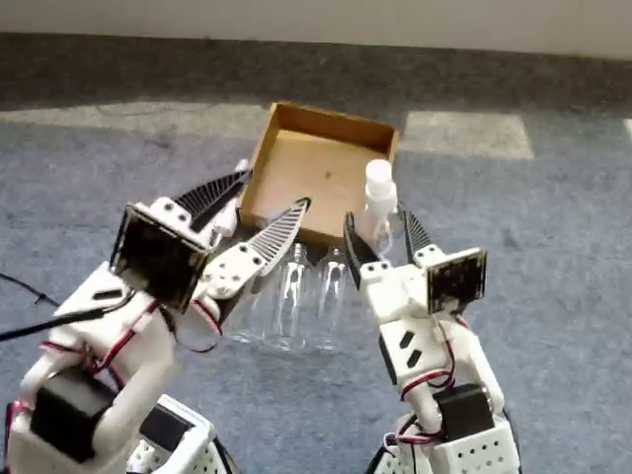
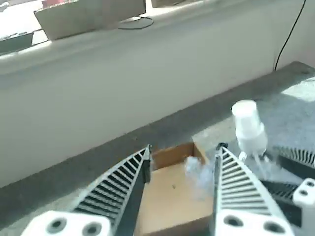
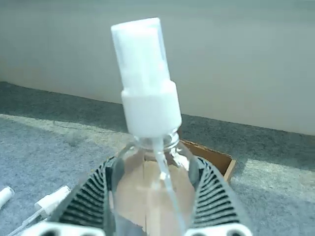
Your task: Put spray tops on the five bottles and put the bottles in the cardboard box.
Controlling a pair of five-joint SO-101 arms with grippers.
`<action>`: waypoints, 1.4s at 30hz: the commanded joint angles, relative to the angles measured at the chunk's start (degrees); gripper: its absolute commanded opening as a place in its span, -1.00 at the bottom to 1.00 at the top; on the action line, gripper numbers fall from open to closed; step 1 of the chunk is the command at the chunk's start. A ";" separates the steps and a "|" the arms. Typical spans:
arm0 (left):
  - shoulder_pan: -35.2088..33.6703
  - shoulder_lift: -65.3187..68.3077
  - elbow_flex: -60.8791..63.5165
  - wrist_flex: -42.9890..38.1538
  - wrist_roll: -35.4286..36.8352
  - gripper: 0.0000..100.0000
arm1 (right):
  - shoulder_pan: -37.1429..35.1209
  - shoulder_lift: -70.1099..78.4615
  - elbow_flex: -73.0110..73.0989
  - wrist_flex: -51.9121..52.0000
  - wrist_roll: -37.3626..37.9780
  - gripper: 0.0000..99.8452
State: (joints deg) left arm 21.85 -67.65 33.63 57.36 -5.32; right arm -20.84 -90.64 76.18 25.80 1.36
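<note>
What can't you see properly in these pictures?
- High view: the left hand covers part of the lying clear bottles, so I cannot count them.
- Right wrist view: the right hand hides the lower part of the held bottle.
- Right wrist view: the picture's edge cuts off one loose spray top.

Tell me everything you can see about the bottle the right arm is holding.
The bottle is clear plastic, upright, clamped at its shoulders between the right tool's ribbed black fingers. A white spray top sits on its neck, with a thin tube running down inside. It is by the cardboard box's near edge.
</note>
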 commanded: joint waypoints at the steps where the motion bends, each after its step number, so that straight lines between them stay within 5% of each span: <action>1: -3.21 -0.57 9.19 -3.96 0.09 -0.58 | 0.57 13.93 -13.49 -1.10 -0.62 -0.99; 6: -3.56 -1.01 23.16 -13.10 0.26 -0.58 | 0.40 27.03 -24.22 -1.01 -3.16 -0.99; 13: -8.75 -1.01 33.19 -21.63 0.44 -0.59 | 0.75 27.03 -23.96 -2.24 -4.92 -0.99; 17: -9.89 -1.01 36.88 -24.79 0.44 -0.59 | 5.41 32.22 -23.60 -18.15 -4.92 -0.99; 25: -9.89 -0.84 40.22 -27.96 0.44 -0.59 | 9.98 65.10 -32.13 -38.90 -4.92 -0.99; 42: -7.43 -0.92 41.19 -27.96 0.18 -0.59 | 9.36 101.49 -53.32 -51.03 -5.01 -0.99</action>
State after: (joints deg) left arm 13.49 -67.91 75.12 30.64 -5.32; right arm -11.60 9.67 27.74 -22.20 -3.03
